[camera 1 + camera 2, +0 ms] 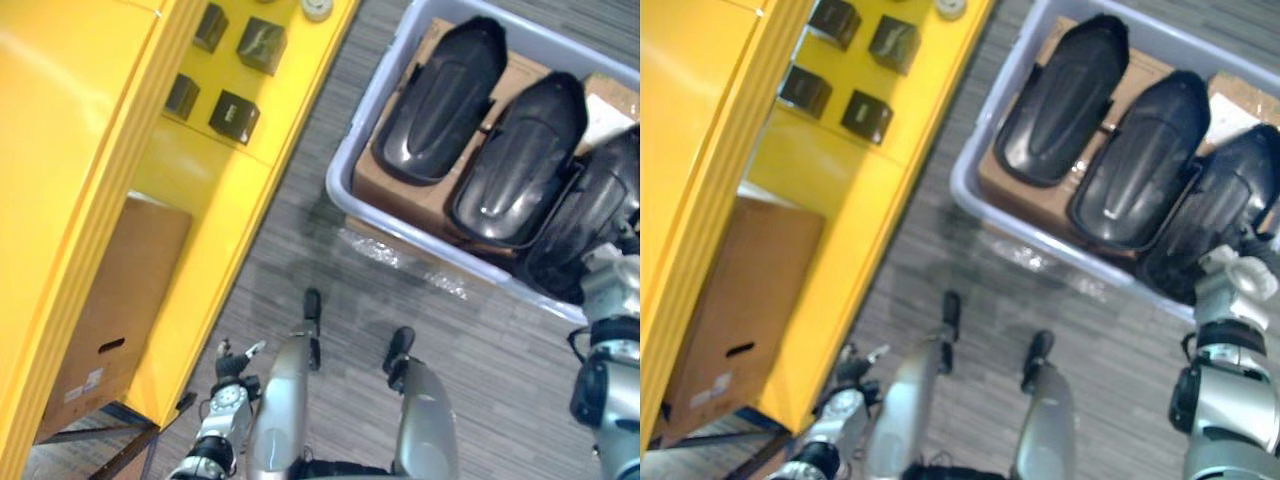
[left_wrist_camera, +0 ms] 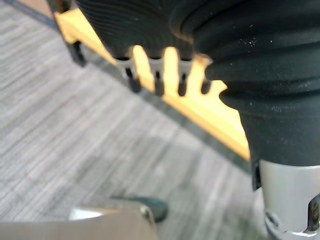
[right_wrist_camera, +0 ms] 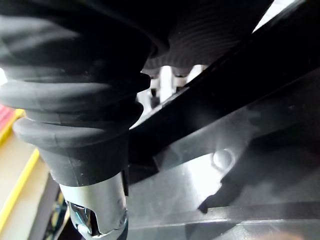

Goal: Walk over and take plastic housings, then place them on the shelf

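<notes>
All three black housings [image 1: 445, 95] lie in the grey bin [image 1: 345, 175] at two o'clock, none shelved yet; the right hand [image 1: 1238, 275] meets the nearest, its fingers' grip impossible to tell, while the left hand [image 1: 232, 368] hangs slack-fingered by the yellow shelf [image 1: 250, 160] at nine o'clock.

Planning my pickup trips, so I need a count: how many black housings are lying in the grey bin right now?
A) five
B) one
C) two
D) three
D: the grey bin holds three, lying side by side: the left housing, the middle housing and the right housing.
</notes>
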### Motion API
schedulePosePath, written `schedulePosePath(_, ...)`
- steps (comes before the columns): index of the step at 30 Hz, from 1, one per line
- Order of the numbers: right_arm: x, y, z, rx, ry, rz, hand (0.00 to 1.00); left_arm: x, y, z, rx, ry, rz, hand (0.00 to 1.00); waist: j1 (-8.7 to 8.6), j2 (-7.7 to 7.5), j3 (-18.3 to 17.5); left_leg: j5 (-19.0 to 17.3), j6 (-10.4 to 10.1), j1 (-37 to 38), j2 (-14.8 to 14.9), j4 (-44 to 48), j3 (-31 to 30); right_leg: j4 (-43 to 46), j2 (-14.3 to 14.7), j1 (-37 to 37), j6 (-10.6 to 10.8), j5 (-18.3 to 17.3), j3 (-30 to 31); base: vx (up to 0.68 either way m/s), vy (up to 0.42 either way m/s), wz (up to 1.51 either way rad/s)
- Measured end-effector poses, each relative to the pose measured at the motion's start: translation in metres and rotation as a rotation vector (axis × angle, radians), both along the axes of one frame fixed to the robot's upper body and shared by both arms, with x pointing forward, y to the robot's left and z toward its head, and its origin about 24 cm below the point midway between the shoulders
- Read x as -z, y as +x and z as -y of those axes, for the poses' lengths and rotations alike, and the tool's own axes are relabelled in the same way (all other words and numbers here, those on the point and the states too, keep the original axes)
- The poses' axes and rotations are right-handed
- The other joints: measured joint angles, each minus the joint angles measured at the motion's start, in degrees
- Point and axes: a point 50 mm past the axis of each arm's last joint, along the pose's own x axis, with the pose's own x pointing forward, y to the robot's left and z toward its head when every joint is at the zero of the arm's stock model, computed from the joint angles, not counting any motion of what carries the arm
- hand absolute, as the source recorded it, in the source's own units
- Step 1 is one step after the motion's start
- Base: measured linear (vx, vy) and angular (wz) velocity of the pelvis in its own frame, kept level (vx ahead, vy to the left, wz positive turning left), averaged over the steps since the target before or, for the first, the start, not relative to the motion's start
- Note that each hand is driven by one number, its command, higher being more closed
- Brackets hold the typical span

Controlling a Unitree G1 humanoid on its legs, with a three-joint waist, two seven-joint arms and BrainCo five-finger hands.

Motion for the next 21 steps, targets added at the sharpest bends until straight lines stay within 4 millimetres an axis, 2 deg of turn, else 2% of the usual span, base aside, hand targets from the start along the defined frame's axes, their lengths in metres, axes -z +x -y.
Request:
schedulePosePath(12, -0.006, 0.008, -0.004, -0.067, 0.016, -0.070, 0.00, -0.005, 0.005, 0.008, 0.009, -0.025, 0.039, 0.00, 0.18, -0.01, -0.88, 0.87, -0.27, -0.18, 1.05, -0.36, 0.37, -0.35, 0.79, -0.59, -0.38, 0.38, 0.08, 0.01, -0.002, -0.03)
schedulePosePath(13, -0.005, 0.009, -0.005, -0.084, 0.021, -0.085, 1.00, -0.004, 0.005, 0.008, 0.009, -0.026, 0.035, 0.00, 0.42, -0.02, -1.49, 0.86, -0.29, -0.20, 1.50, -0.37, 0.62, -0.94, 1.36, -0.49, -0.49, 0.95, 0.36, 0.05, -0.008, -0.22)
schedulePosePath(17, 0.007, 0.016, -0.017, -0.171, 0.059, -0.154, 1.00, -0.003, 0.004, 0.009, 0.008, -0.033, 0.022, 0.00, 0.79, 0.05, -3.85, 0.86, -0.29, -0.11, 2.63, -0.80, 1.95, -3.38, 2.54, -0.38, -0.69, 2.54, 0.94, 0.03, -0.001, -0.21)
schedulePosePath(21, 0.013, 0.015, -0.018, -0.189, 0.051, -0.208, 1.00, -0.004, 0.007, 0.009, 0.008, -0.034, 0.020, 0.00, 0.76, 0.04, -3.97, 0.88, -0.32, -0.12, 3.51, -0.85, 2.74, -5.23, 3.66, -0.35, -0.75, 4.04, 1.97, 0.00, 0.007, -0.20)
